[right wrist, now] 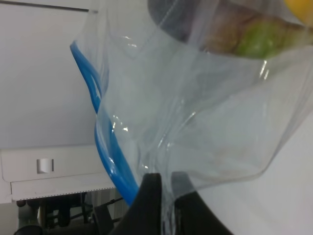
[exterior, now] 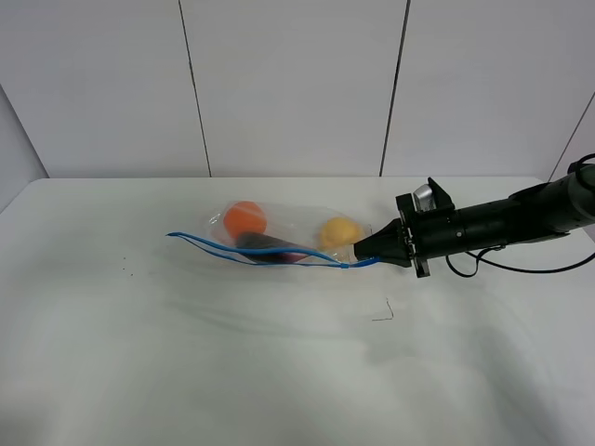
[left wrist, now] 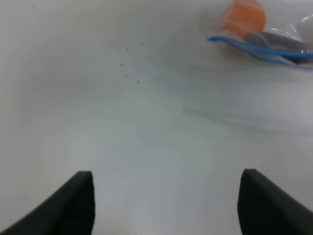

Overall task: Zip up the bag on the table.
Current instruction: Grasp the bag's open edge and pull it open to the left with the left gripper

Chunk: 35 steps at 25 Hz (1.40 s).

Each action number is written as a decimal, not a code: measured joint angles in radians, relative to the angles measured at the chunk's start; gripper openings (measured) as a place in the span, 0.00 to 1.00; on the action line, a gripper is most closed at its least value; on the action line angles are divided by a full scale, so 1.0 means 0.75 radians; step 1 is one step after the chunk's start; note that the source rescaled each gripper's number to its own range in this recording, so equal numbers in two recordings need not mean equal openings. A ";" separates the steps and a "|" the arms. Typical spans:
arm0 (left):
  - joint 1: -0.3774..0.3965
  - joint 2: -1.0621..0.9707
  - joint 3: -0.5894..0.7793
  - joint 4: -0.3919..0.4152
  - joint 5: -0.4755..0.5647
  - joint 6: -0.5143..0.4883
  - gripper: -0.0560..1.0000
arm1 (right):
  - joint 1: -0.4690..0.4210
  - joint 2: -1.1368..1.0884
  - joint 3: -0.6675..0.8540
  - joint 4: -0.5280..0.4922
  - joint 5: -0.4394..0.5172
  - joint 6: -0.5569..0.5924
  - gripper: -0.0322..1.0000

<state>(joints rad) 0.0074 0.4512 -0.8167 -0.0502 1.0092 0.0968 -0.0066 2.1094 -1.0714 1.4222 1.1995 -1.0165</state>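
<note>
The clear bag point(exterior: 284, 232) lies on the white table point(exterior: 279, 372), with orange point(exterior: 244, 217), yellow point(exterior: 339, 231) and dark purple point(exterior: 265, 243) produce inside. Its blue zip strip point(exterior: 270, 253) runs along the near edge and gapes open. My right gripper point(exterior: 367, 251) is shut on the bag's right end by the strip. The right wrist view shows its fingertips point(right wrist: 166, 205) pinching the plastic point(right wrist: 195, 107) beside the blue strip point(right wrist: 110, 152). My left gripper point(left wrist: 166, 205) is open and empty over bare table, and the bag's left end point(left wrist: 274, 44) lies well away from it. The exterior view does not show the left gripper.
A small dark bent mark point(exterior: 384, 311) lies on the table in front of the right gripper. Tiny dark specks point(exterior: 125, 270) sit at the left. A black cable point(exterior: 521, 268) loops under the right arm. A white panelled wall stands behind the table.
</note>
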 joint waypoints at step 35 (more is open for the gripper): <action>-0.922 1.385 -0.222 -0.409 -1.148 1.531 0.85 | 0.000 0.000 0.000 0.040 0.001 0.015 0.03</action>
<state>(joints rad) -0.6839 1.4900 -0.9829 -0.3570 0.1480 1.2450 -0.0066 2.1094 -1.0714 1.4522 1.2005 -1.0053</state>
